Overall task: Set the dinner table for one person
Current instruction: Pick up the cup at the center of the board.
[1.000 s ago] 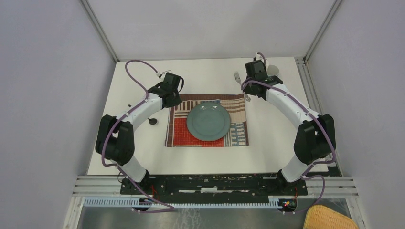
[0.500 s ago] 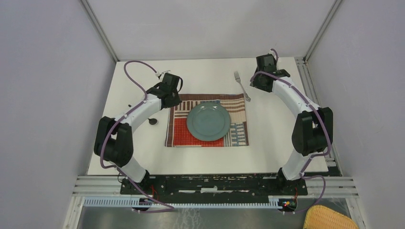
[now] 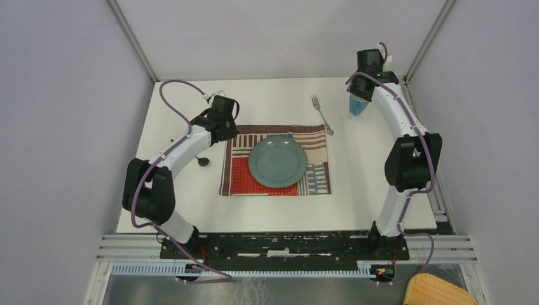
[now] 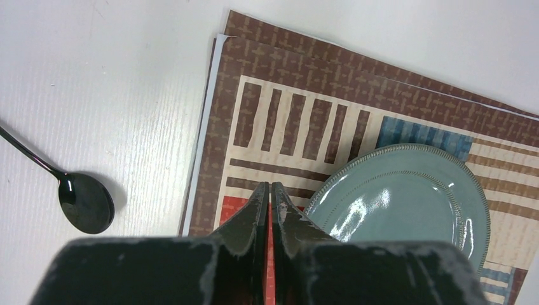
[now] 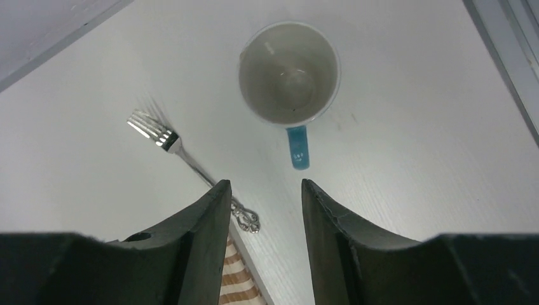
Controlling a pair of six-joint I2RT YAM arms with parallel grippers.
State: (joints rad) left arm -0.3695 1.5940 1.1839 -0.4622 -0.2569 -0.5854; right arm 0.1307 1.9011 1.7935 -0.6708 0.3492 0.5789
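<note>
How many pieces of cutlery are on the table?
2: a fork at the placemat's far right corner; a black spoon left of the placemat. Others may be hidden.

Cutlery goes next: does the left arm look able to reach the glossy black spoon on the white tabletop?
Probably yes: the glossy black spoon lies uncovered on bare table beside the shut left gripper, nothing between; it must open first.

The placemat point(image 4: 286, 121) is showing a brown woven border, beige fields with brown stripes, a red block and a blue patch. The plate point(image 4: 407, 203) is looking grey-blue. The spoon point(image 4: 86, 203) is shining black, the fork point(image 5: 168, 143) silver. The mug point(image 5: 289, 73) is showing a white inside and a blue handle. The dinner table point(image 3: 273, 101) is looking white.
</note>
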